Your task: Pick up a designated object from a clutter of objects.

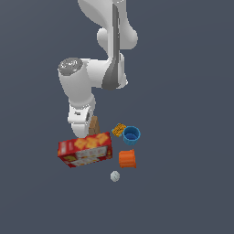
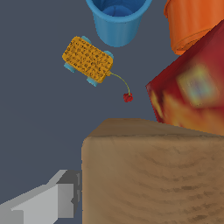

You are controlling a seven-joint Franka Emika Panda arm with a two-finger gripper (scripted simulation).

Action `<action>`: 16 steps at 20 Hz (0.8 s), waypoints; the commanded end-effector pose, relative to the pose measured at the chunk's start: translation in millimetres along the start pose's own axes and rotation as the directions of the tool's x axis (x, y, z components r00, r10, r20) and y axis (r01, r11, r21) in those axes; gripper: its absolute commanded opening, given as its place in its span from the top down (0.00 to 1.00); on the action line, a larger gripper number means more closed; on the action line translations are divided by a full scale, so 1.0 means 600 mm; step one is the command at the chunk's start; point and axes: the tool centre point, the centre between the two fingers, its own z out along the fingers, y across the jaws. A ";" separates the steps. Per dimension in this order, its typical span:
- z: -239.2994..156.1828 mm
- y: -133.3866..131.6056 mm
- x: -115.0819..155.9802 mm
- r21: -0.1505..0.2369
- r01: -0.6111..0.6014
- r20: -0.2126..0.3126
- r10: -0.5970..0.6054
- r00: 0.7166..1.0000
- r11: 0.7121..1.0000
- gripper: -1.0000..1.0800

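Observation:
The designated object, a plain tan-brown box [image 1: 94, 125], stands just behind the red cracker box [image 1: 85, 149] in the exterior view. My gripper [image 1: 85, 131] has come down beside and over it, its tips hidden behind the cracker box. In the wrist view the brown box [image 2: 153, 175] fills the near part of the picture. One grey finger [image 2: 65, 199] sits against its side. The other finger is not visible, so whether the jaws grip the box is unclear.
The clutter lies close around: a blue cup [image 1: 131, 135] [image 2: 117, 19], an orange cup [image 1: 127, 158] [image 2: 194, 22], a small orange-yellow toy [image 1: 119, 129] [image 2: 87, 60] and a white ball [image 1: 114, 176]. The cracker box [image 2: 192, 96] nearly touches the brown box.

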 end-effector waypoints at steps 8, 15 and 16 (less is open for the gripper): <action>0.012 0.001 -0.001 -0.001 0.000 0.000 0.000 1.000 1.000 1.00; 0.009 0.002 0.000 -0.003 0.000 0.001 0.000 1.000 1.000 1.00; 0.007 0.003 0.002 -0.003 0.000 0.001 0.000 1.000 1.000 1.00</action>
